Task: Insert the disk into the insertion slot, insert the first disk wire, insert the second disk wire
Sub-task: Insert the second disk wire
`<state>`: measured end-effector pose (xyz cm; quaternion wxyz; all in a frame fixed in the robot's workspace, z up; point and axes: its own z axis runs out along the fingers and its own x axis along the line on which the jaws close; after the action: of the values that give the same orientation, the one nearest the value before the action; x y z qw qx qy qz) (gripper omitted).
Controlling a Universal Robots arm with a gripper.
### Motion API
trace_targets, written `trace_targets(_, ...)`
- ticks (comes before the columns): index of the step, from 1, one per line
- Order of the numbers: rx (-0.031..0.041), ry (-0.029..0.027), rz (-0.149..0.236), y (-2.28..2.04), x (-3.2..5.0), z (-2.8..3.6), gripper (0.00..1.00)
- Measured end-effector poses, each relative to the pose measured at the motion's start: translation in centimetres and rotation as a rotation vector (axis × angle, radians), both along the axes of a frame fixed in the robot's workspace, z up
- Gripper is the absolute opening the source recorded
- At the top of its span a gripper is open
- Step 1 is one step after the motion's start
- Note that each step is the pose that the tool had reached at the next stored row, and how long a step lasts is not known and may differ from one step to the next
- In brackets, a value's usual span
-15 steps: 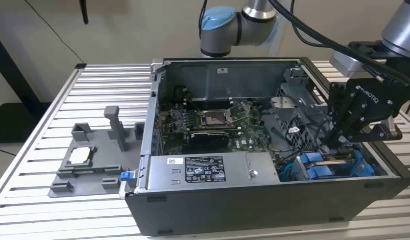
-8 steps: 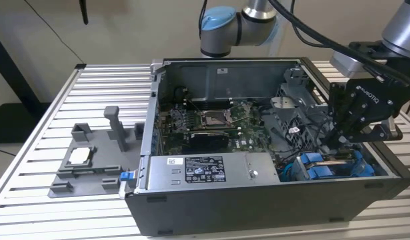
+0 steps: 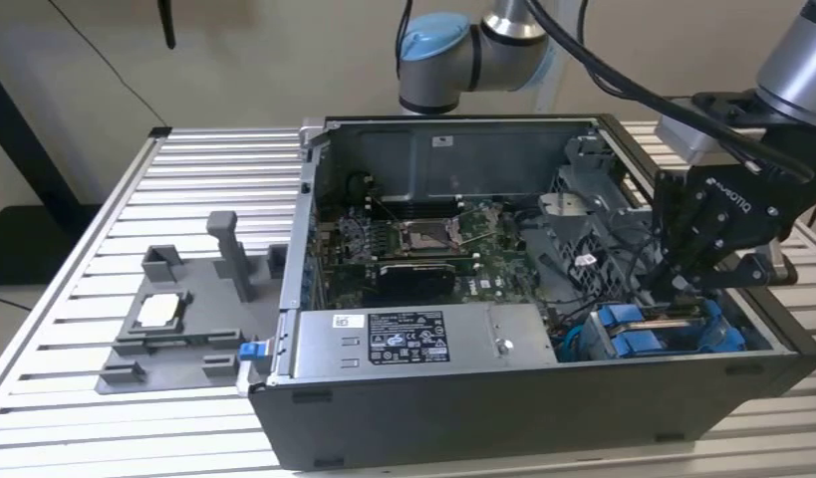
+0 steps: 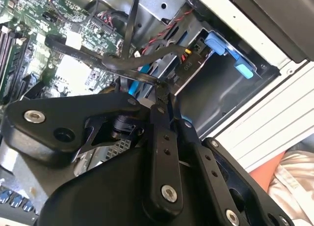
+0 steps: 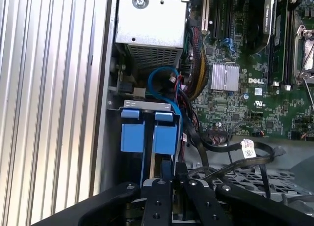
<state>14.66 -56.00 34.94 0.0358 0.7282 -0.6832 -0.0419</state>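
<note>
1. The arm is reaching down from the exterior view's upper right into the open computer case (image 3: 541,398), its black gripper (image 3: 682,284) pointing downward over the near right corner of the case.
2. The gripper is hanging just above the insertion slot (image 3: 663,334), a drive cage with blue plastic fittings at the exterior view's right end of the case, beside the grey power-supply box (image 3: 414,344).
3. In the second wrist view the gripper (image 4: 163,86) is closing its fingers (image 4: 160,118) together on a flat black wire (image 4: 122,66), which is running from the fingertips across toward the green motherboard (image 4: 49,19).
4. In the first wrist view the fingers (image 5: 167,169) are standing close together just over the cage, right by the two blue tabs (image 5: 147,135) of the disk carriers sitting in the slot.
5. The disk (image 3: 674,317) is sitting inside the cage, its edge showing between blue parts in the exterior view.
6. A grey holder (image 3: 181,319) is lying on the slatted table (image 3: 76,299) at the exterior view's left, well apart from the gripper.
</note>
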Motion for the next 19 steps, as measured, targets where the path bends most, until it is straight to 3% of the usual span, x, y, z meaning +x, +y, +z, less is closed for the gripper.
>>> trace_targets(19, -0.0001, 0.0000, -0.011, -0.08, 0.41, -0.95, 0.16)
